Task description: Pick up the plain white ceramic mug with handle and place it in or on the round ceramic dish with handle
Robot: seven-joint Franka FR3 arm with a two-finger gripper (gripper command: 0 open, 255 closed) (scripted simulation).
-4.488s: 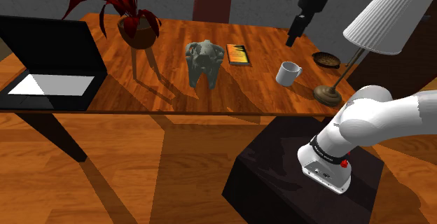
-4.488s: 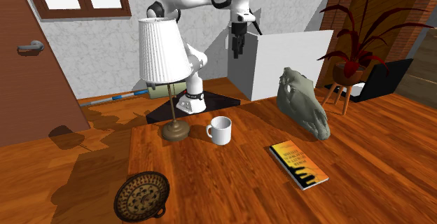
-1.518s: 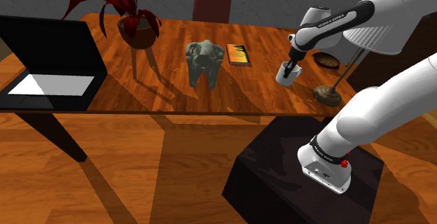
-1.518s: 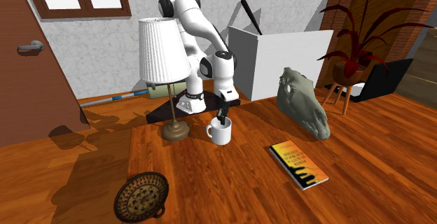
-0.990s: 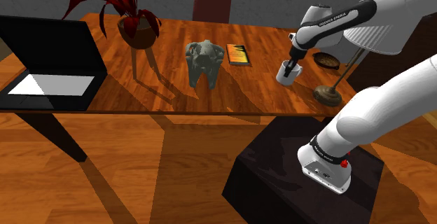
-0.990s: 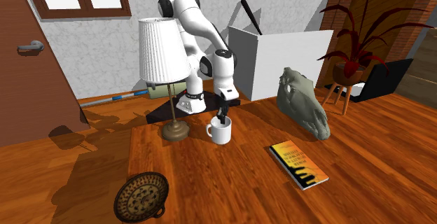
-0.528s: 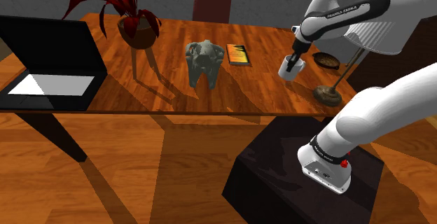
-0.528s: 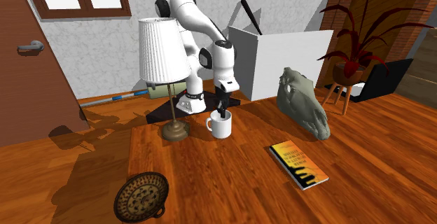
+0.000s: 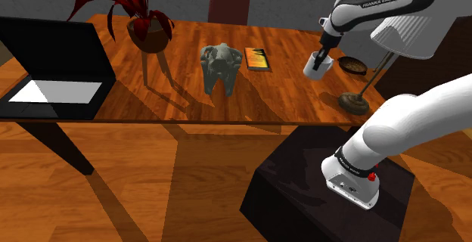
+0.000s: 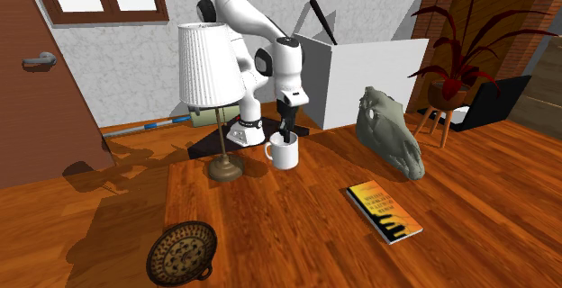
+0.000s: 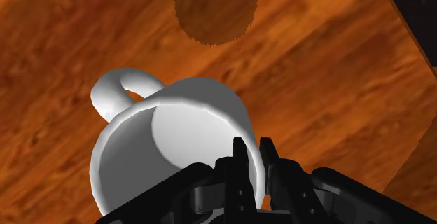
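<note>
Stand: your arm rises from a dark box [image 9: 302, 184] on the wooden floor, beside the near edge of the surface [image 9: 174, 100].
Claw: your claw [image 9: 324, 54] points down and is clamped on the mug's rim. In the wrist view the fingertips [image 11: 240, 161] pinch the wall, one inside the cup and one outside.
Mug: the white mug [image 11: 175, 138] hangs upright from the claw with its handle turned away from the fingers. It looks raised a little off the wood, in front of the arm in the second exterior view [image 10: 283, 155].
Lamp: a lamp with a pleated white shade [image 10: 211, 61] stands just beside the mug, its round brass base on the wood.
Dish: the round patterned dish [image 10: 183, 252] lies flat near the lamp's base and apart from the mug. In the shoulder view it sits just right of the mug [image 9: 352, 64].
Book: an orange book [image 9: 258, 59] lies flat further along the surface.
Figure: a grey skull-like figure [image 9: 220, 66] stands next to the book.
Plant: a red-leaved plant [image 9: 147, 29] in a brown pot stands beyond the figure.
Laptop: an open black laptop [image 9: 57, 70] sits at the far end.
</note>
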